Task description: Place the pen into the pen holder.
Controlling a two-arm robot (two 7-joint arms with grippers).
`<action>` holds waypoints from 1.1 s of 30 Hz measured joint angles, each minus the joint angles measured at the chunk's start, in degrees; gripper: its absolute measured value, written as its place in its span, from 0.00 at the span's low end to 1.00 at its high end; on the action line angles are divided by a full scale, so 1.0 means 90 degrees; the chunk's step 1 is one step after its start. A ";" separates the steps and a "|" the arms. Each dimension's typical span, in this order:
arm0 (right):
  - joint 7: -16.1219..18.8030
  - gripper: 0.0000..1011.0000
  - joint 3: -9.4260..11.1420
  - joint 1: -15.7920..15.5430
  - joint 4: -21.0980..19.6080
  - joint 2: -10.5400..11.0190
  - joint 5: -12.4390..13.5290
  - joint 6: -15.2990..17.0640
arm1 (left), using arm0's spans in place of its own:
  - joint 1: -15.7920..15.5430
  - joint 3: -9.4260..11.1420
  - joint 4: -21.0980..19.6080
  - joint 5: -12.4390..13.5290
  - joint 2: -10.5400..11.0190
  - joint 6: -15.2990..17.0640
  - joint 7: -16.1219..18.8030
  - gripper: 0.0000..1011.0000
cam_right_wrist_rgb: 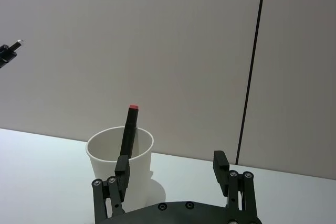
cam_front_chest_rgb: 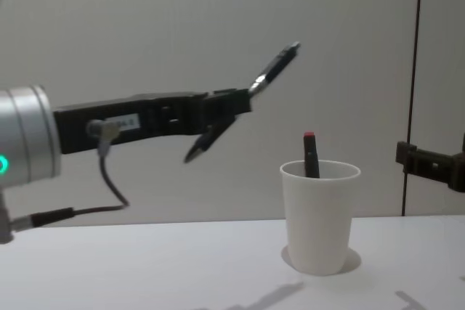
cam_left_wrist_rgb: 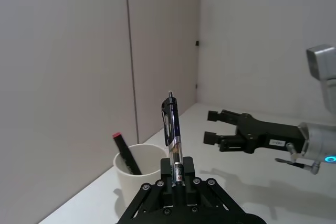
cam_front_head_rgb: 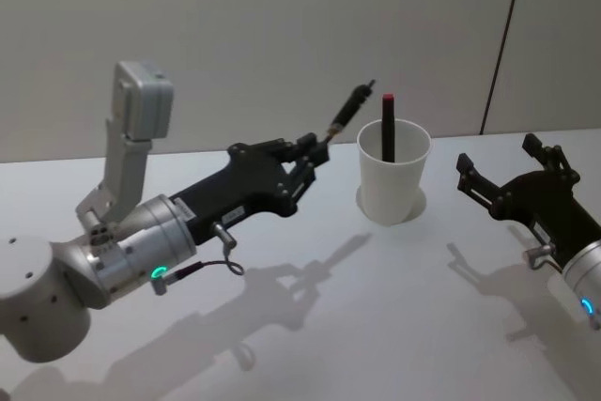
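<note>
The left tool [cam_front_head_rgb: 316,149] holds the pen [cam_front_head_rgb: 349,110] tilted, the right tool [cam_front_head_rgb: 500,161] waits wide, and the slanted pen may knock the pen holder [cam_front_head_rgb: 392,180] over.

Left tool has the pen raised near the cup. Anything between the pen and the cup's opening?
Nothing visible lies between the pen, held in the left tool, and the white cup. A red-capped marker already stands inside the cup but leaves most of its mouth free. The open right tool sits apart, on the cup's right.
</note>
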 joint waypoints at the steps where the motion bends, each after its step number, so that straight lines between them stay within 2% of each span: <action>1: 0.0000 0.99 0.0000 0.0000 0.0000 0.0000 0.0000 0.0000 | -0.0018 0.0012 0.0009 0.0004 -0.0021 0.0008 -0.0030 0.13; 7: 0.0000 0.99 0.0000 0.0000 0.0000 0.0000 0.0000 0.0000 | -0.0147 0.0093 0.0077 0.0036 -0.0169 0.0102 -0.0276 0.13; 22: 0.0049 0.99 0.0009 0.0000 -0.0009 0.0008 0.0024 0.0001 | -0.0307 0.0199 0.0159 0.0074 -0.0353 0.0229 -0.0468 0.13; 30: 0.0357 0.99 0.0079 -0.0041 -0.0119 0.0090 0.0407 0.0040 | -0.0341 0.0222 0.0176 0.0083 -0.0393 0.0258 -0.0510 0.13; 31: 0.0469 0.99 0.0114 -0.0071 -0.0175 0.0132 0.0601 0.0064 | -0.0346 0.0225 0.0179 0.0084 -0.0398 0.0261 -0.0517 0.13; 32: 0.0469 0.99 0.0114 -0.0071 -0.0175 0.0132 0.0601 0.0064 | -0.0348 0.0226 0.0180 0.0085 -0.0400 0.0262 -0.0519 0.13; 33: 0.0560 0.99 0.0139 -0.0096 -0.0218 0.0163 0.0731 0.0089 | -0.0350 0.0227 0.0181 0.0085 -0.0402 0.0264 -0.0521 0.13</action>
